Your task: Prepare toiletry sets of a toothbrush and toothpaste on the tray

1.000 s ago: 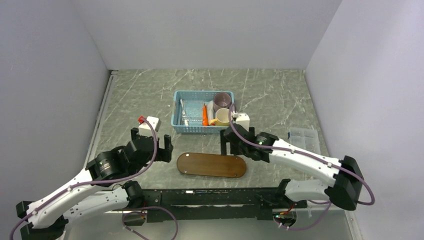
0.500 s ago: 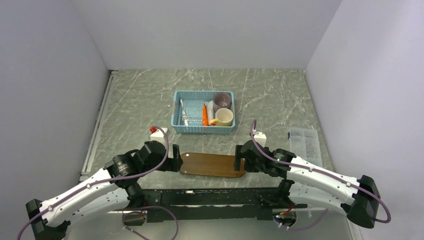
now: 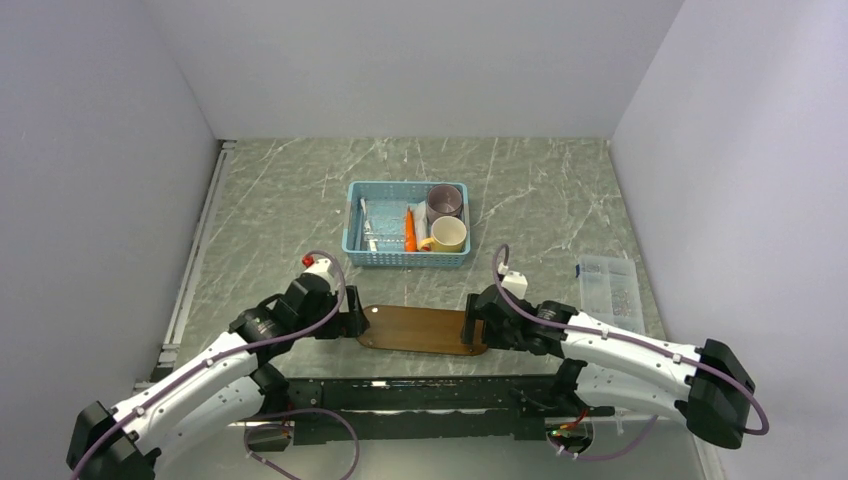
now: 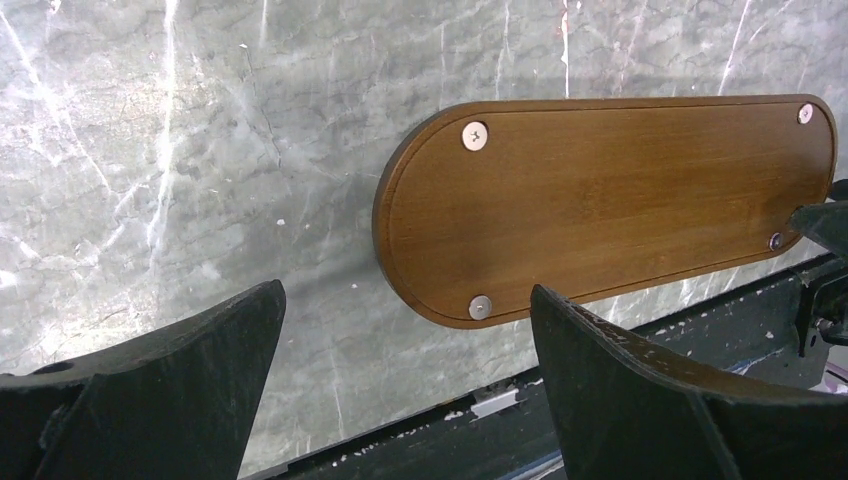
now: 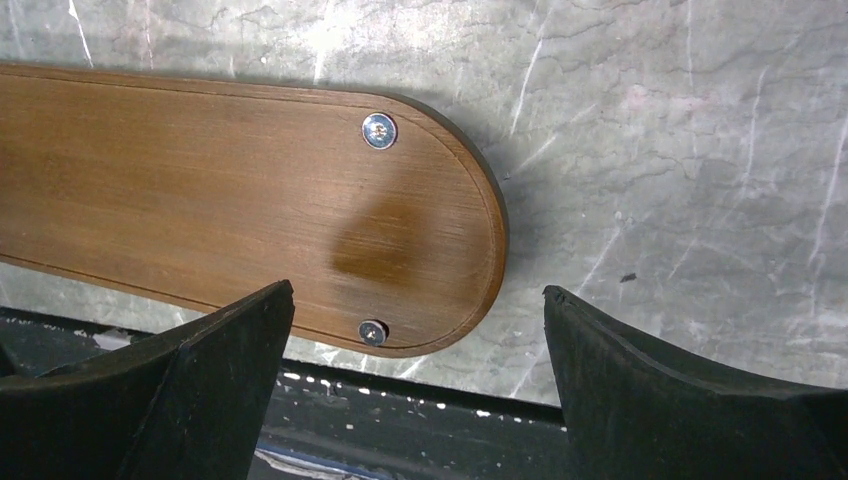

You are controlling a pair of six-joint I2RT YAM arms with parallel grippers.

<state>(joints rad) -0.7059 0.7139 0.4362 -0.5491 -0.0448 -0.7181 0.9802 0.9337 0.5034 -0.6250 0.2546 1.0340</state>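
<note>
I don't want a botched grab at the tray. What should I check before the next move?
1. Left gripper open: ok.
2. Right gripper open: ok.
3. Tray bare, nothing to slide off: ok.
4. Each gripper lined up with one tray end: ok.
5. Grippers low enough to catch the tray's edge: not yet.
6. Toothpaste and toothbrush in the basket, away from both arms: ok.
</note>
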